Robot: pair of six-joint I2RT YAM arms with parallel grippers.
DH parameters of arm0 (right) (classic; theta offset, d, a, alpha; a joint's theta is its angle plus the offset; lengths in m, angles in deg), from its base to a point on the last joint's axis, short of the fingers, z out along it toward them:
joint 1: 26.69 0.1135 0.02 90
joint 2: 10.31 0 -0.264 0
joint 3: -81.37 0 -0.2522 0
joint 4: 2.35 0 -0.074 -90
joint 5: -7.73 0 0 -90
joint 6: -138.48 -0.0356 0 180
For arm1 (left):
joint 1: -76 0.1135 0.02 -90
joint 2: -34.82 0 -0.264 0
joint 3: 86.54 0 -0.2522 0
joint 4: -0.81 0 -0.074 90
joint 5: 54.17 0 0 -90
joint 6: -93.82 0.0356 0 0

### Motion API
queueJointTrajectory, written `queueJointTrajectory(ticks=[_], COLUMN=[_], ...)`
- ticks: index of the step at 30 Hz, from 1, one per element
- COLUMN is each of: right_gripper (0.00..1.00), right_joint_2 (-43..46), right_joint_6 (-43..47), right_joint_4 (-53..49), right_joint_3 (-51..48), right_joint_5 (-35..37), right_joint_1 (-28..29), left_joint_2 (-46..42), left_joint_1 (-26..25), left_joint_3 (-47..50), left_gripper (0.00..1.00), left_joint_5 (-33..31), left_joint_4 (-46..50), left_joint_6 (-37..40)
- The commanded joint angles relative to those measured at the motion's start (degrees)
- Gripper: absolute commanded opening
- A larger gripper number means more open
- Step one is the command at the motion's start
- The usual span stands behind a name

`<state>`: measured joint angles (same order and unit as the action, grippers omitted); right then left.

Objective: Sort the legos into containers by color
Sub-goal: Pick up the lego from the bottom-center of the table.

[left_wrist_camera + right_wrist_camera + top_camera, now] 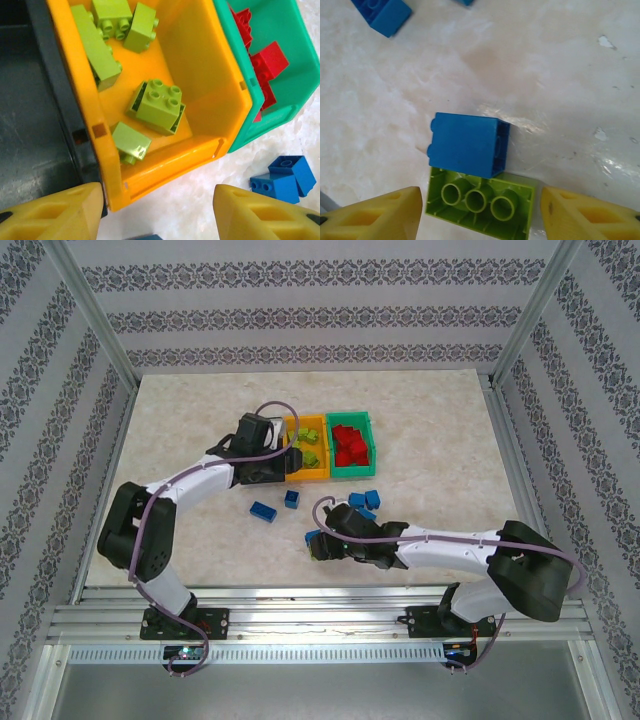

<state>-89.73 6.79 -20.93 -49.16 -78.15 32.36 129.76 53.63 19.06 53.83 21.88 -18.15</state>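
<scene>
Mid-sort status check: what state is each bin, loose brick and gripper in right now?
Orange-yellow bin: holds lime bricks.
Green bin: holds red bricks.
Black bin: no bricks in the visible part.
Blue bricks: loose on the table.
Lime brick: upside down on the table, against a blue brick.
Left gripper: open, empty, at the orange-yellow bin's corner.
Right gripper: open, straddling the lime brick.

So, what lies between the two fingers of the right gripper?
In the right wrist view, a lime green brick, its hollow underside showing, lies between the fingers, a blue brick against its far edge.
</scene>
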Motion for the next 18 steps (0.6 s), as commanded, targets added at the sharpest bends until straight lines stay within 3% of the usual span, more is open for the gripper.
queueJointTrajectory(ticks=[1, 18], right_gripper=[0.68, 0.75], right_joint_2=[-0.2, -9.6], right_joint_6=[-3.0, -2.3], right_joint_4=[-1.4, -6.1], right_joint_3=[-0.1, 8.1], right_joint_5=[5.6, 8.3], right_joint_1=[1.4, 4.8], left_joint_2=[-3.1, -5.8], left_joint_1=[0.7, 0.7], left_joint_3=[1.8, 6.8], left_gripper=[0.6, 0.6], left_joint_5=[0.7, 0.9], left_joint_4=[-3.6, -4.3], left_joint_6=[-0.9, -0.4])
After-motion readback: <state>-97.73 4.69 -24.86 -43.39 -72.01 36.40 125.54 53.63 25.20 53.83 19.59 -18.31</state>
